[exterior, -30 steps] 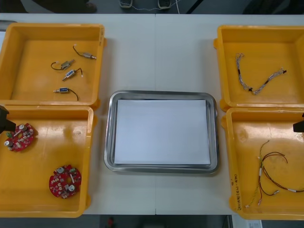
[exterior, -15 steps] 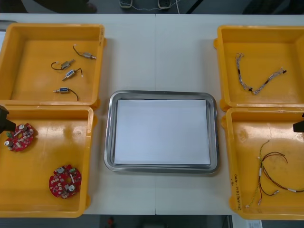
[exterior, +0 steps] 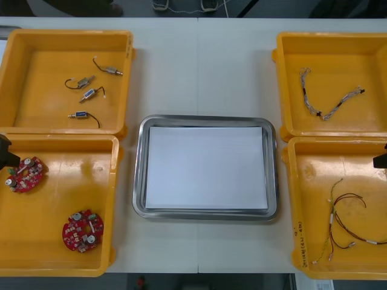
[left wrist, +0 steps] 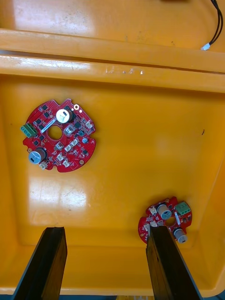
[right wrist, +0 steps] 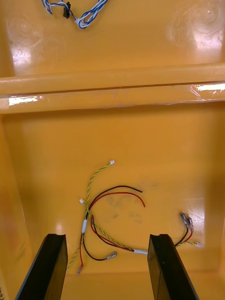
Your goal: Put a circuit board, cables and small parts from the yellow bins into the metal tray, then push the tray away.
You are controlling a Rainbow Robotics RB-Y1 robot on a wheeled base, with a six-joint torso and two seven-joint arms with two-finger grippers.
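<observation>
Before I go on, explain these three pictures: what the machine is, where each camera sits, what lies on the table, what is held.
This is a two-armed robot. The wide picture looks down from above its arms at a light table. The two upright pictures come from cameras on its wrists; the black bars at the bottom are each tool's fingers. A metal tray, white inside, sits in the middle. The left tool hovers open over the near left yellow bin, which holds two red circuit boards. The right tool hovers open over the near right yellow bin with red and yellow cables. The far left bin holds small metal parts, the far right bin a blue and white cable. Nothing is held.
</observation>
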